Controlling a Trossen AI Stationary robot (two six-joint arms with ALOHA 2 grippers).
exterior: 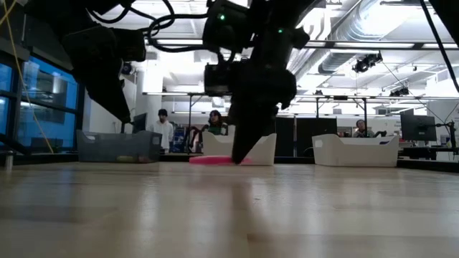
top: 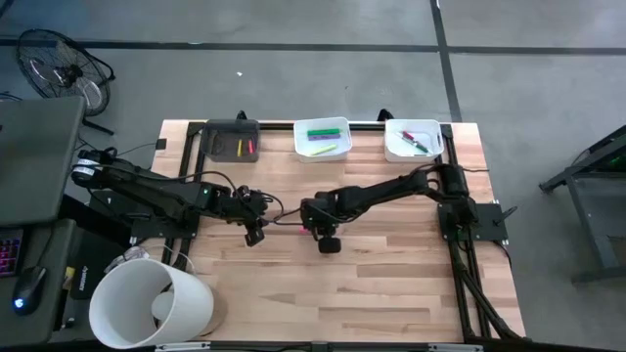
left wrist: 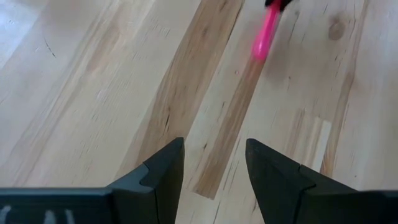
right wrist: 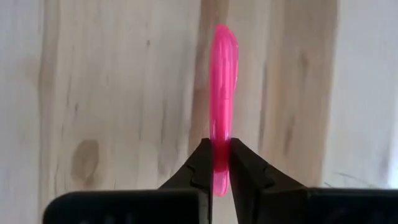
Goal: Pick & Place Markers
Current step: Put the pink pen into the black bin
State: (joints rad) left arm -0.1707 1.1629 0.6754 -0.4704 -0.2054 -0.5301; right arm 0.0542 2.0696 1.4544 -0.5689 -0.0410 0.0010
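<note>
Toward the table's left half, the left gripper [top: 256, 233] is hanging with its fingers [left wrist: 163, 168] spread apart and nothing between them, pointing across bare wood toward the pink marker [left wrist: 264, 35], which is lying just ahead of it. Moving rightward to the middle of the table [top: 391, 284], the marker's long axis is running left to right in the high view, low against the boards, one end reaching toward the left arm. The right gripper [right wrist: 221, 163] is pinching the marker's other end, fingers clamped together on it with the body sticking straight out past the tips. Being already on it, the right arm is judged the one to carry it; the trays are sitting along the far edge.
</note>
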